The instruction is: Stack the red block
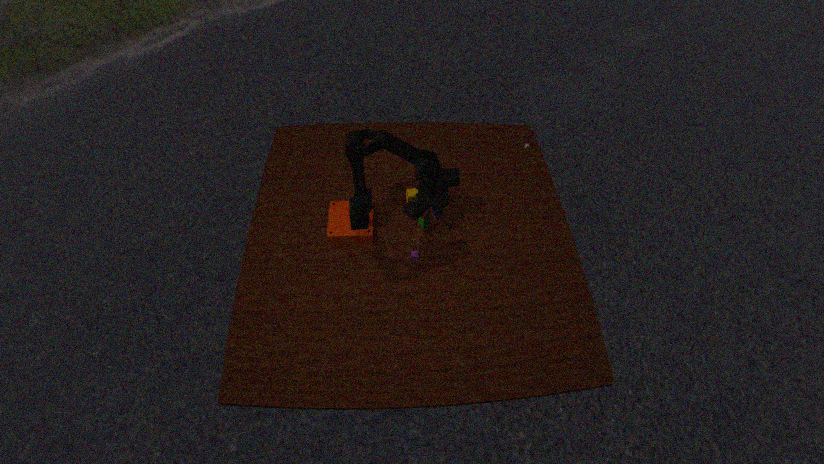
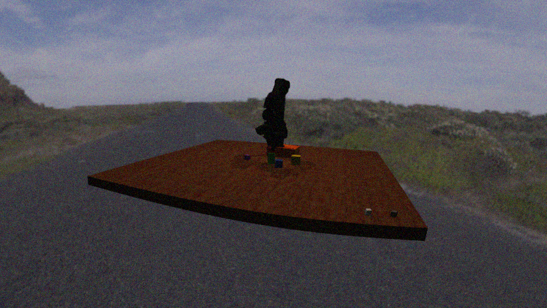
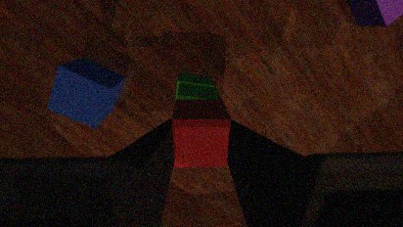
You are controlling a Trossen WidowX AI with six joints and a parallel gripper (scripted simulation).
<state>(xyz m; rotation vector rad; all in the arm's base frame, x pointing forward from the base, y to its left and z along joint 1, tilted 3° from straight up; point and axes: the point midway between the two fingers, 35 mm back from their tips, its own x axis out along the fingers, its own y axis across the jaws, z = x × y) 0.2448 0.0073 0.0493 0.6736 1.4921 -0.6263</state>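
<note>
A: Note the fingers first. What state are they in?

B: Closed on the red block (image 3: pixel 201 144). The gripper (image 1: pixel 426 212) (image 2: pixel 272 142) (image 3: pixel 200 125) has a black finger against each side of it. The block's bright face is flat, smooth and nearly square; the adjoining face is dark.

A: Position relative to the green tower (image 1: pixel 422 223) (image 2: pixel 271 158) (image 3: pixel 198 91)?

B: The wrist view puts the tower just past the block's dark face. It stands upright, narrow and straight-edged. I cannot tell whether block and tower touch.

A: Neighbours?

B: Blue block (image 2: pixel 279 163) (image 3: pixel 83 95), flat-sided, near the tower. Yellow block (image 1: pixel 411 194) (image 2: pixel 295 159), bright on top, also near. Purple block (image 1: pixel 414 254) (image 2: pixel 247 156) (image 3: pixel 390 10), small, farther out.

A: Surface?

B: The table (image 1: pixel 403 334) (image 2: pixel 229 191) (image 3: pixel 293 73) is reddish brown with streaky, wood-like grain. A pale cube (image 1: pixel 526 145) (image 2: pixel 368 212) and a dark cube (image 2: pixel 393 214) sit near one corner.

A: And the arm (image 1: pixel 358 172) (image 2: pixel 275 111)?

B: Black and bent, on an orange base plate (image 1: pixel 337 221) (image 2: pixel 291 147) with small dark holes at its corners. Light is dim; finish of the black parts unreadable.
</note>
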